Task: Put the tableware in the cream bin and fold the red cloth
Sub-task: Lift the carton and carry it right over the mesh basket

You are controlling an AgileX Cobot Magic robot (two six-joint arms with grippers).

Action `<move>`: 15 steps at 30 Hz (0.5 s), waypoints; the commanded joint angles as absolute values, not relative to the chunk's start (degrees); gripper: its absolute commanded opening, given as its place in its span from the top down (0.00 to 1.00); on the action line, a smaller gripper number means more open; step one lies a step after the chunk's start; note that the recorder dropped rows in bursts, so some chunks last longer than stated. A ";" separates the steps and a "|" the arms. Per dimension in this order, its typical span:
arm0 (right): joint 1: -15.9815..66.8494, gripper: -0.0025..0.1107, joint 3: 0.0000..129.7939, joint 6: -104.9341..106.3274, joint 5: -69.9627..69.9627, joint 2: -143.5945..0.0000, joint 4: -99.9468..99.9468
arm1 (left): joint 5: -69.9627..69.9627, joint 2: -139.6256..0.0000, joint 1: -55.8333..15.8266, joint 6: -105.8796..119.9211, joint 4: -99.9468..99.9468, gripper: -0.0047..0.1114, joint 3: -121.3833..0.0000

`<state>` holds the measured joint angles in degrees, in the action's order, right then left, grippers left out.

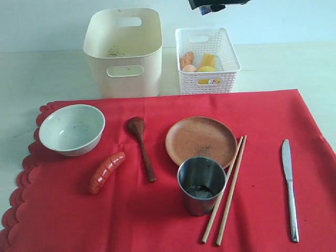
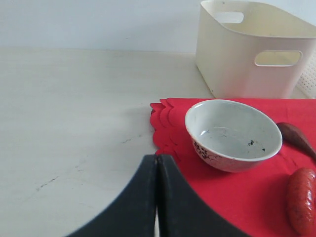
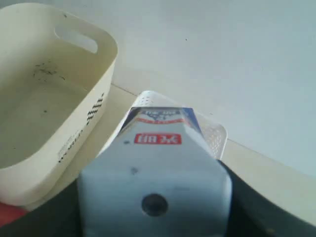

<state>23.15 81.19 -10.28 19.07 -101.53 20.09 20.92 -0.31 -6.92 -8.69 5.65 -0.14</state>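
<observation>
The red cloth (image 1: 63,220) lies flat and carries the pale bowl (image 1: 72,128), the dark wooden spoon (image 1: 142,144), the brown wooden plate (image 1: 200,140), the steel cup (image 1: 201,184), the chopsticks (image 1: 227,189) and the silver knife (image 1: 289,184). Behind the cloth stands the cream bin (image 1: 100,76), with nothing inside. My left gripper (image 2: 157,160) is shut and holds nothing; it hovers over the bare table by the cloth's scalloped edge, near the bowl (image 2: 232,133). My right gripper (image 3: 158,197) is shut on a milk carton (image 3: 155,163), high above the white lattice basket (image 3: 215,136).
A sausage (image 1: 106,171) lies on the cloth between bowl and spoon. The lattice basket (image 1: 207,60), right of the cream bin, holds an egg, cheese and lemon. The right arm (image 1: 212,5) shows only at the top edge of the exterior view.
</observation>
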 commanded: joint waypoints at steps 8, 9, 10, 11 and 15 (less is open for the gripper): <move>19.16 0.98 84.48 -10.62 7.06 -112.68 17.54 | 20.41 0.00 -6.83 -8.96 5.34 0.96 0.00; 19.16 0.98 85.57 -10.62 7.29 -113.97 17.54 | 20.41 0.00 -6.83 -8.96 5.34 0.96 0.00; 19.16 0.98 86.67 -10.62 7.57 -115.26 16.96 | 20.41 0.00 -6.83 -8.96 5.34 0.96 0.00; 19.16 0.98 87.61 -10.62 7.82 -116.26 16.29 | 20.41 0.00 -6.83 -8.96 5.34 0.96 0.00; 19.16 0.98 93.02 -10.73 11.48 -121.21 15.24 | 20.41 0.00 -6.83 -8.96 5.34 0.96 0.00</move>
<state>19.37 89.46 -10.28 11.07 -119.08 15.98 20.92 -0.31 -6.92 -8.69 5.65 -0.14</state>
